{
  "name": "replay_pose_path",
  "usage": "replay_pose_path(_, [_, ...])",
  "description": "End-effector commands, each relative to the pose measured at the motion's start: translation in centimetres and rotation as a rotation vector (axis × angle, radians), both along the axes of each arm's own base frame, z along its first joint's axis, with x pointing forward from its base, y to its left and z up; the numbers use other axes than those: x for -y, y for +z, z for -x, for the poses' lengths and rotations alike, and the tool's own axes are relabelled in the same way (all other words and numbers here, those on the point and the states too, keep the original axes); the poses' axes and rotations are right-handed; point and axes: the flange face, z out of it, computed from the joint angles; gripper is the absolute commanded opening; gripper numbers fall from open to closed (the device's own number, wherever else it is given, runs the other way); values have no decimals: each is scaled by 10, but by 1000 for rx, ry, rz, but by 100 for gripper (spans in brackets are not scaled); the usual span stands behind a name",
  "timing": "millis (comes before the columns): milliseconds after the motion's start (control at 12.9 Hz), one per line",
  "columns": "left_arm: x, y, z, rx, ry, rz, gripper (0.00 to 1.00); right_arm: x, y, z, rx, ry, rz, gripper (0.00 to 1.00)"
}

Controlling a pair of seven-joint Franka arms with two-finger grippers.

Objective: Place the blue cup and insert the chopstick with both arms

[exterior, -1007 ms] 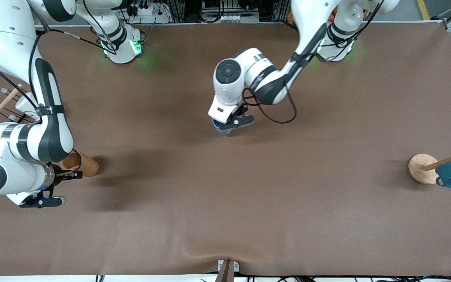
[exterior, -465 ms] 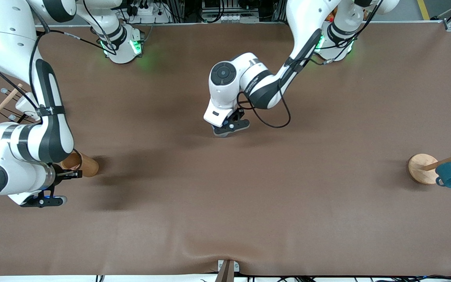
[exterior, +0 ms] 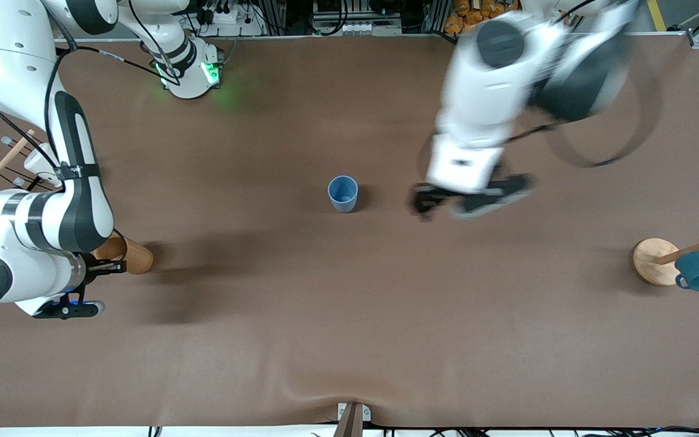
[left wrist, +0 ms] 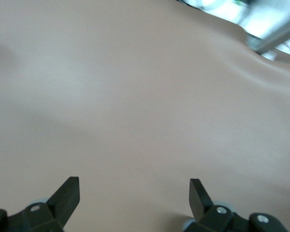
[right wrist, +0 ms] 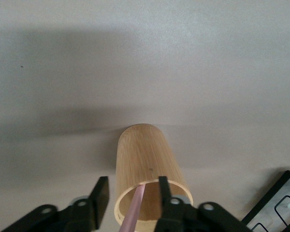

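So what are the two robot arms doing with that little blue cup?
The left gripper has let go of the blue cup, which stands upright in the middle of the table. Its fingers are open with nothing between them. The right gripper is at the brown holder, toward the right arm's end of the table, with the pink chopstick between its fingers; the stick still reaches into the holder. The chopstick is not yet in the cup.

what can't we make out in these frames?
- Front view: left gripper motion-blurred; its wrist view shows the fingers spread over bare mat.
- Front view: right gripper mostly hidden under its arm, beside the brown holder.
- Right wrist view: chopstick cut off by the edge; actual grip unclear.
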Motion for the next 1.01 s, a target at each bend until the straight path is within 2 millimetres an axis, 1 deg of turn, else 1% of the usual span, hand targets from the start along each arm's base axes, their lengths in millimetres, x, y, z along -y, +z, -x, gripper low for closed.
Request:
replay_pose_path(0, [-84, 15, -5, -96, -53, -71, 100, 1, 4, -1, 2, -10, 6, 39])
replay_pose_path(77, [-114, 24, -8, -104, -60, -79, 100, 2, 4, -1, 2, -11, 7, 39])
replay_pose_path(155, [-141, 28, -10, -126, -80, -89, 100, 2, 4, -1, 2, -11, 7, 37])
replay_pose_path(310, [-194, 34, -11, -166, -139, -82, 100, 2, 4, -1, -2, -14, 6, 32])
replay_pose_path(465, [-225, 45, -6, -168, -210, -42, 100, 1, 5, -1, -2, -11, 6, 31])
replay_pose_path(542, [-236, 51, -1, -166, -230, -41, 100, 2, 5, -1, -2, -12, 7, 30])
replay_pose_path(620, [-241, 52, 3, -169, -264, -36, 100, 2, 5, -1, -2, -11, 5, 27])
replay_pose_path(697, [-240, 53, 10, -172, -334, -14, 100, 1, 5, -1, -2, -10, 4, 27])
replay_pose_path(775, [-244, 56, 15, -168, -356, -1, 100, 1, 5, -1, -3, -8, 2, 21])
replay_pose_path(930, [-241, 62, 19, -167, -368, -4, 100, 2, 6, 0, -3, -5, 1, 17])
